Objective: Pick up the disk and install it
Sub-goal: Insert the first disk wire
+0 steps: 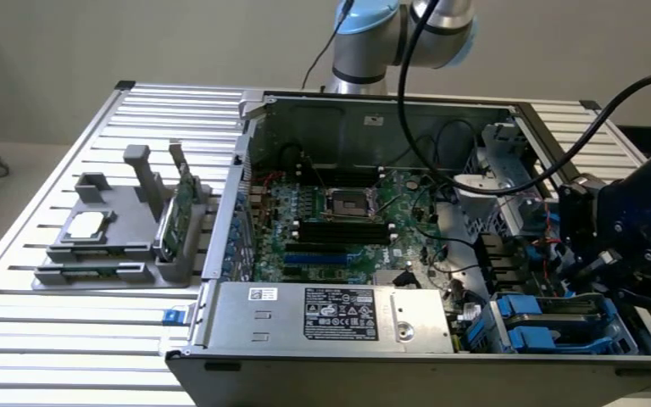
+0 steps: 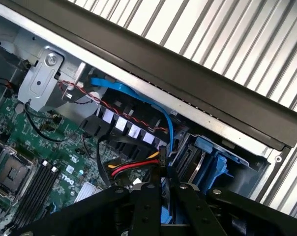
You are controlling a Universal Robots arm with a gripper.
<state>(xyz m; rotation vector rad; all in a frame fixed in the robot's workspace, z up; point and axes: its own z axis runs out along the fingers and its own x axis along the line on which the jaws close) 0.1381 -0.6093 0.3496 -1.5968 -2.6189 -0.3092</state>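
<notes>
Just inside the computer case's (image 1: 303, 373) wall, the gripper (image 2: 165, 196) is pinching its narrow-set fingers (image 2: 147, 206) on a black power-cable plug.

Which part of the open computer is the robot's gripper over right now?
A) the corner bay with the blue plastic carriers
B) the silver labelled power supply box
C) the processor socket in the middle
A: the gripper is over the blue carriers in the case's corner bay, at the exterior view's right, away from the socket and the power supply box.
</notes>
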